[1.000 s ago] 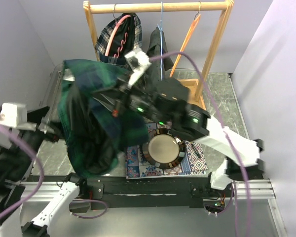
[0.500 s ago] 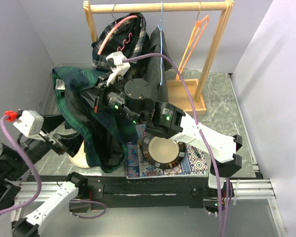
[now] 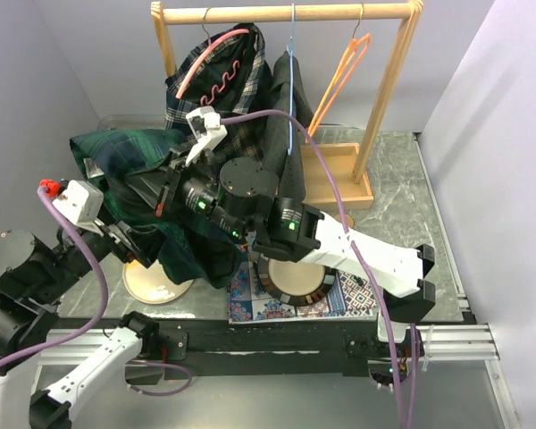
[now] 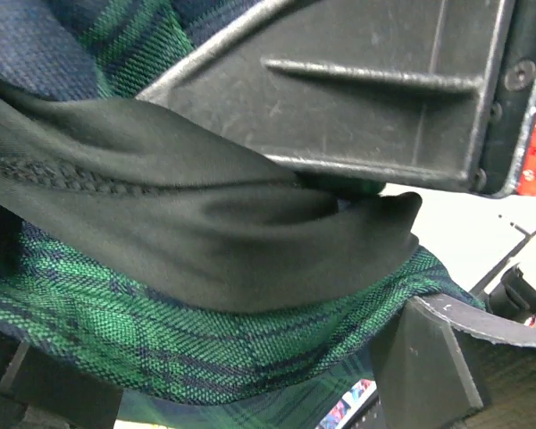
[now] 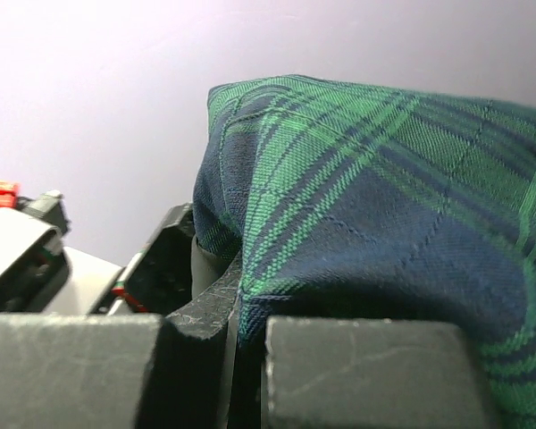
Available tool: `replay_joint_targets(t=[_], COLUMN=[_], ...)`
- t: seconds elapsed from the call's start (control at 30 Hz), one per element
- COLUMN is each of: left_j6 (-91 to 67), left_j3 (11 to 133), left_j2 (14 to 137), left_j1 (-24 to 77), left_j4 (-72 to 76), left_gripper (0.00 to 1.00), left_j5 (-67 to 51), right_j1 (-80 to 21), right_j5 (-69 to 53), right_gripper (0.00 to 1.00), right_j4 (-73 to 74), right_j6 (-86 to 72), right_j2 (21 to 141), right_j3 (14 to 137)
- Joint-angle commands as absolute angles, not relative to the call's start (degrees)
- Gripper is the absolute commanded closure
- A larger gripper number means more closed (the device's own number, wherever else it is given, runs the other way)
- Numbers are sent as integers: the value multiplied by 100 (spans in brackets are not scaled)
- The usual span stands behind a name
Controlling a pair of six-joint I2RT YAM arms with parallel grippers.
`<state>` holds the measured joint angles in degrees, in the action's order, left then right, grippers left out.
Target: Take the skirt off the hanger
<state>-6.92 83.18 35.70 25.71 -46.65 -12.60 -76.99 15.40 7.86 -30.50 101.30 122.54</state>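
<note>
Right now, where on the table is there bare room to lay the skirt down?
The bare marble right of the rack base, up to the table's right edge, is free. The centre holds the patterned mat and round dish. The left is crowded by the skirt and a cream plate.

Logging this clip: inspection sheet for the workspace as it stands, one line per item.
Surface: grey marbled table, patterned mat near its front edge.
Job's things: green plaid skirt bunched up in front of the wooden rack.
Clutter: dark-rimmed dish on the mat; cream plate left of it.
Jaws: left wide open, right clamped on skirt cloth.
Cables: two purple cables, looping freely.
Surroundings: rack holds two garments and a bare orange hanger; plain walls.
</note>
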Motion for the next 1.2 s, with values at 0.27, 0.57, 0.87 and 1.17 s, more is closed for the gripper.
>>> replay_joint_targets(t=[0.27, 0.57, 0.87, 1.17], left_j6=[-756, -650, -353, 1511], left_j3=[8288, 8631, 8824, 9175], left_j2=[3480, 3516, 3998, 5334], left_j1=[2602, 2602, 2602, 2558], left_j4=[-3595, -3586, -2894, -862], left_gripper=[24, 99, 99, 99], left_j5=[-826, 623, 3544, 5247], right_j1=[-8147, -8095, -7805, -7813], right_j5=[792, 765, 229, 132], right_gripper=[100, 77, 18, 0], right_j4=[-1133, -792, 342, 888], right_j6=[-4482, -4290, -3780, -3366], right_j2=[9668, 9474, 9888, 8527], right_j3=[11366, 11135, 12541, 11402])
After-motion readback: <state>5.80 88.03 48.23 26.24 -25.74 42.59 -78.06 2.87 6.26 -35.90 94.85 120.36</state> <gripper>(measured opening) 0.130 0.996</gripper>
